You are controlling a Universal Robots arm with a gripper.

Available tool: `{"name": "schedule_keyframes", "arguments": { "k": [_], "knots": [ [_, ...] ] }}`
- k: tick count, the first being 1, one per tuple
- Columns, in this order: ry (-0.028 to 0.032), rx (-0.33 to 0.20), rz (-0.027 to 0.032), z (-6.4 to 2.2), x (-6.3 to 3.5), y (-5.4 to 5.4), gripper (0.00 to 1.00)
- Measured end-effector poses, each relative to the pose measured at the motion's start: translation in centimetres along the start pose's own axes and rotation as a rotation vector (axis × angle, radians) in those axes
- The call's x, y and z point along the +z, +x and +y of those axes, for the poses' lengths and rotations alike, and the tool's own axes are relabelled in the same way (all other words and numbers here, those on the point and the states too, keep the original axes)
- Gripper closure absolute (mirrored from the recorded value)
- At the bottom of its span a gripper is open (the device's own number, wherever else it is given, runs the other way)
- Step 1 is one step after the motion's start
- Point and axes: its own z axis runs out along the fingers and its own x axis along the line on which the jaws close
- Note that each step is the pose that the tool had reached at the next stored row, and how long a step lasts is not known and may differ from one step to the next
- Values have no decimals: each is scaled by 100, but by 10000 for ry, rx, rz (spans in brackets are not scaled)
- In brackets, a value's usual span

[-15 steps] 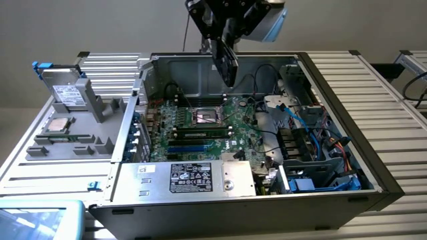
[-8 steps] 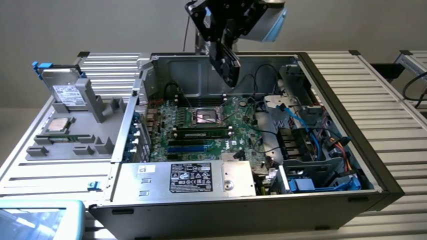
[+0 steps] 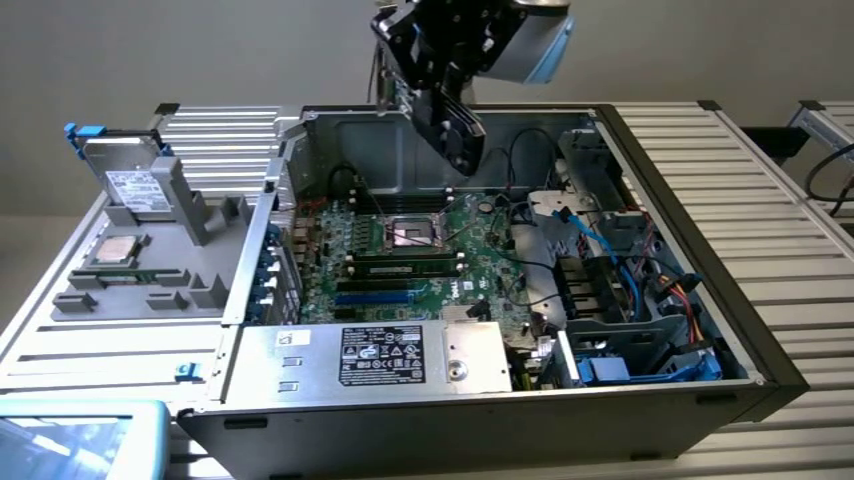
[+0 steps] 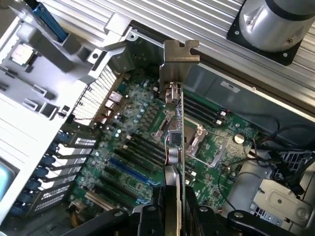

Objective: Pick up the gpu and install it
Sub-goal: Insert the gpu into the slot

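The gpu (image 4: pixel 175 142) sits edge-on in the wrist view, pinched across its two flat faces by the gripper (image 4: pixel 173 215), whose jaws are closed on the end of the card away from the silver bracket (image 4: pixel 179 58). It looks light and stiff, a thin board that should not sag, but I judge it fragile. The cooler block and small parts on its faces would not take squeezing well, and the contact edge should be left untouched. The bare board margins or the bracket seem the safest places to hold. A pinch at one end can let smooth faces pivot between the pads, so a slip or twist is the main risk. In the exterior view the card (image 3: pixel 454 135) is held tilted beside the gripper, in the air and clear of everything. Beneath it lies the green motherboard (image 3: pixel 400 270), with the processor socket (image 3: pixel 411 235) roughly under the card and the blue expansion slots (image 3: pixel 380 298) a little nearer the camera. Around that stands the open computer case (image 3: pixel 727 330), with a labelled power supply (image 3: pixel 380 355) at its near side. Well apart, toward the exterior view's left, a grey tray (image 3: pixel 174 300) carries a silver hard drive (image 3: pixel 134 187).
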Motion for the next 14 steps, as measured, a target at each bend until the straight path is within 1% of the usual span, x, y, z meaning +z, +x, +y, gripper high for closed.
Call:
{"name": "schedule_keyframes", "arguments": {
  "k": [14],
  "knots": [
    [-37,-2525,349,-9,54,-2,72]
  ]
}}
